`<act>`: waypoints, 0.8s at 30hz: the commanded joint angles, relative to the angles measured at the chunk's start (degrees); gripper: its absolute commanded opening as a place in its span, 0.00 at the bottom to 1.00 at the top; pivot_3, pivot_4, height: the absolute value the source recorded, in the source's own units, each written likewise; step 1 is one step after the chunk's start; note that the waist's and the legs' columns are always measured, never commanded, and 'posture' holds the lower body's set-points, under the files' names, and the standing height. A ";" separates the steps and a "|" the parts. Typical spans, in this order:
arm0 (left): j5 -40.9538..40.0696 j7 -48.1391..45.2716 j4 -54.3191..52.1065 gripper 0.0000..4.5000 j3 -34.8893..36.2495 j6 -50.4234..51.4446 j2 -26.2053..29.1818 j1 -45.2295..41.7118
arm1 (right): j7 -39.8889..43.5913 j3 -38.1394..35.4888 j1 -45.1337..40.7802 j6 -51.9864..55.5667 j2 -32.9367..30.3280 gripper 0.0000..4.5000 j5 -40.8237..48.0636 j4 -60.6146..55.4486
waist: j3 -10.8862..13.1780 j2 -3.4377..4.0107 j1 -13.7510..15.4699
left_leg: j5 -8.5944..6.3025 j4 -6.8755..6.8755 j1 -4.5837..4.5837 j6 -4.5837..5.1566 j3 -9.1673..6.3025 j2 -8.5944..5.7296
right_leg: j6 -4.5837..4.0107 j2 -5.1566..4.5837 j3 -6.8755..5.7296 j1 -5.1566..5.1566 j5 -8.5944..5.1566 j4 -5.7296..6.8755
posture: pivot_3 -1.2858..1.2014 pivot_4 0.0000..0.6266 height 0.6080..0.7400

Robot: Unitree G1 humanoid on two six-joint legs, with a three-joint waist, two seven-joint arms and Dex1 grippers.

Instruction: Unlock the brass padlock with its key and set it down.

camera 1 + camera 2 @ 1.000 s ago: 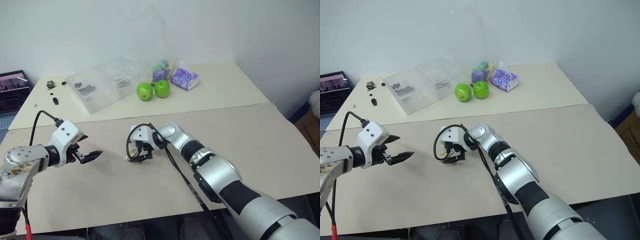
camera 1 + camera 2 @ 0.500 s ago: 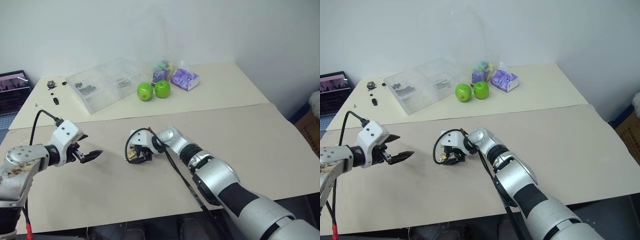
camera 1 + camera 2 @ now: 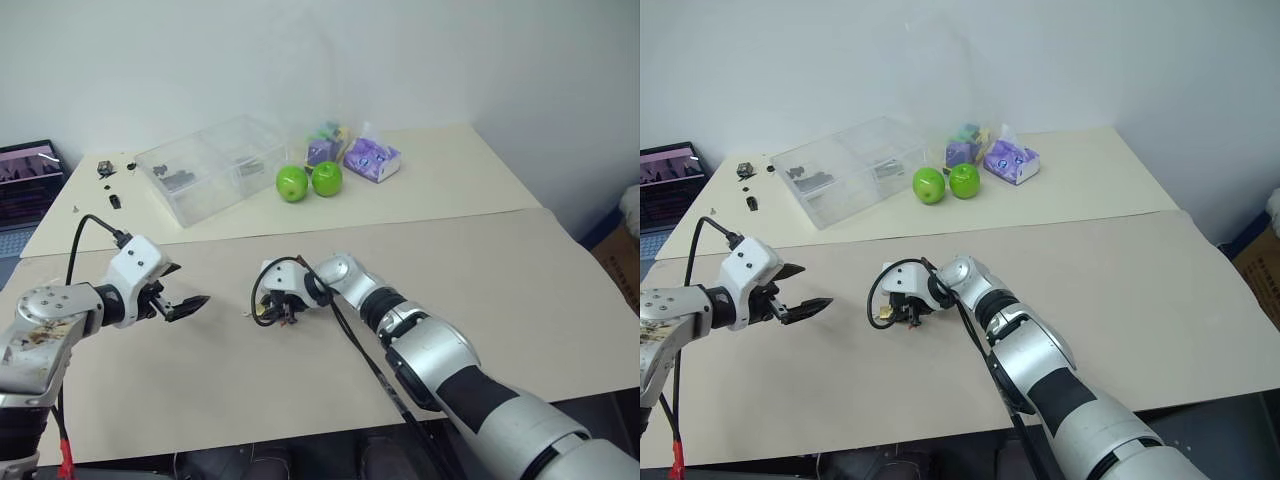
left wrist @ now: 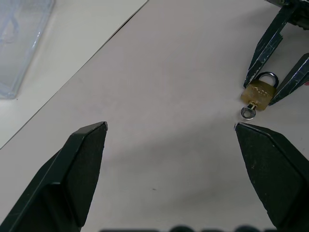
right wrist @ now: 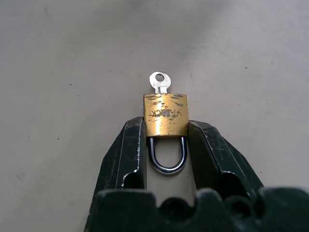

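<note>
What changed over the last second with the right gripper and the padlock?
The right gripper closed its fingers onto the sides of the brass padlock, key in its keyhole, on the table. The left gripper stayed open and still; the apples and clear box stayed put.

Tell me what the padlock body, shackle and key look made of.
Brass padlock body: looks like brass, a yellow-gold metal with a scuffed, worn face and stamped lettering. Its shackle: silvery polished metal with bright highlights, probably steel or plated. Key: thin silvery metal, a shiny ring head sticking out of the body; the exact alloy can't be told.
</note>
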 commanded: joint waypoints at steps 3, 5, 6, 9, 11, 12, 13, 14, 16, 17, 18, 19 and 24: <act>0.80 -0.61 1.47 1.00 -1.45 -2.16 -0.52 -3.06 | 7.25 -0.32 1.44 -0.71 -6.34 0.20 0.40 -3.61 | -0.01 0.00 0.20 | 0.00 0.04 0.00 0.00 -0.02 -0.07 | 0.00 -0.08 0.00 0.02 0.00 -0.01 | 0.52 0.24 1.00; 1.10 -0.80 2.13 1.00 -2.50 -2.56 -0.95 -3.83 | 9.97 -0.67 2.35 -0.42 -9.22 0.20 1.20 -6.04 | -0.02 -0.02 0.40 | 0.00 0.07 -0.02 0.00 -0.02 -0.10 | 0.00 -0.11 0.00 0.06 0.00 -0.03 | 0.52 0.24 1.00; 1.27 -0.89 2.47 1.00 -3.11 -2.76 -1.20 -4.23 | 11.01 -0.84 2.97 0.04 -10.79 0.20 1.60 -7.55 | -0.03 -0.03 0.45 | 0.00 0.10 -0.04 0.01 -0.03 -0.11 | 0.01 -0.12 -0.01 0.06 0.00 -0.04 | 0.52 0.24 1.00; 1.44 -1.12 2.96 1.00 -5.21 -2.88 -2.45 -5.70 | 14.62 -1.96 6.29 3.13 -15.56 0.20 3.96 -14.93 | -0.04 -0.05 0.63 | -0.01 0.11 -0.06 0.01 -0.01 -0.10 | 0.01 -0.12 -0.01 0.09 0.00 -0.05 | 0.52 0.24 1.00; 1.43 -0.98 3.23 1.00 -6.82 -2.61 -3.82 -7.14 | 15.94 -2.75 9.33 6.91 -18.55 0.20 5.52 -21.88 | -0.07 -0.09 0.73 | -0.01 0.13 -0.11 0.01 -0.01 -0.08 | 0.01 -0.10 -0.02 0.09 0.00 -0.06 | 0.52 0.24 1.00; 1.53 -0.96 3.25 1.00 -7.56 -2.53 -4.44 -7.67 | 16.51 -3.02 11.00 9.06 -19.86 0.20 6.17 -25.72 | -0.08 -0.10 0.67 | -0.01 0.15 -0.13 0.02 -0.01 -0.08 | 0.01 -0.10 -0.01 0.08 0.00 -0.07 | 0.52 0.24 1.00; 1.65 -0.94 3.30 1.00 -8.50 -2.38 -5.22 -8.33 | 17.13 -3.39 12.92 11.90 -21.27 0.20 7.06 -30.24 | -0.08 -0.11 0.68 | -0.02 0.15 -0.12 0.03 0.03 -0.07 | 0.01 -0.10 0.00 0.08 0.00 -0.07 | 0.52 0.24 1.00; 1.83 -0.97 3.37 1.00 -10.06 -2.25 -6.55 -9.30 | 17.41 -3.89 15.50 15.37 -23.13 0.20 7.87 -35.99 | -0.09 -0.12 0.71 | -0.02 0.18 -0.16 0.04 0.04 -0.04 | 0.00 -0.09 0.00 0.07 0.00 -0.07 | 0.52 0.24 1.00; 2.07 -1.00 3.54 1.00 -12.03 -2.14 -8.20 -10.51 | 17.42 -4.26 19.11 20.41 -25.57 0.20 8.81 -44.19 | -0.11 -0.13 0.79 | -0.04 0.23 -0.17 0.08 0.08 -0.01 | 0.01 -0.07 0.01 0.07 0.00 -0.09 | 0.52 0.24 1.00; 2.20 -1.11 3.67 1.00 -12.90 -2.22 -9.05 -11.04 | 17.04 -4.34 20.72 22.52 -26.63 0.20 9.08 -47.74 | -0.11 -0.12 0.86 | -0.07 0.33 -0.21 0.13 0.09 -0.01 | 0.01 -0.07 0.00 0.08 0.00 -0.07 | 0.52 0.24 1.00; 2.16 -1.02 3.82 1.00 -13.46 -2.05 -9.92 -11.55 | 16.43 -4.43 22.02 24.50 -27.37 0.20 9.35 -50.68 | -0.11 -0.12 0.78 | -0.10 0.43 -0.24 0.17 0.11 0.00 | 0.01 -0.05 0.01 0.08 0.00 -0.08 | 0.52 0.24 1.00; 2.02 -0.89 4.02 1.00 -14.09 -1.69 -10.97 -12.22 | 15.92 -4.62 23.31 26.56 -28.12 0.20 9.69 -53.63 | -0.11 -0.12 0.77 | -0.13 0.53 -0.23 0.22 0.21 0.01 | 0.01 -0.03 0.06 0.08 0.00 -0.06 | 0.52 0.24 1.00; -0.14 -0.77 3.71 1.00 -16.00 2.23 -15.31 -14.70 | 13.77 -5.47 26.19 34.08 -31.29 0.20 10.79 -64.26 | -0.12 -0.14 0.78 | -0.23 0.61 -0.21 0.40 0.55 0.03 | 0.01 -0.09 0.13 0.07 0.00 -0.11 | 0.52 0.24 1.00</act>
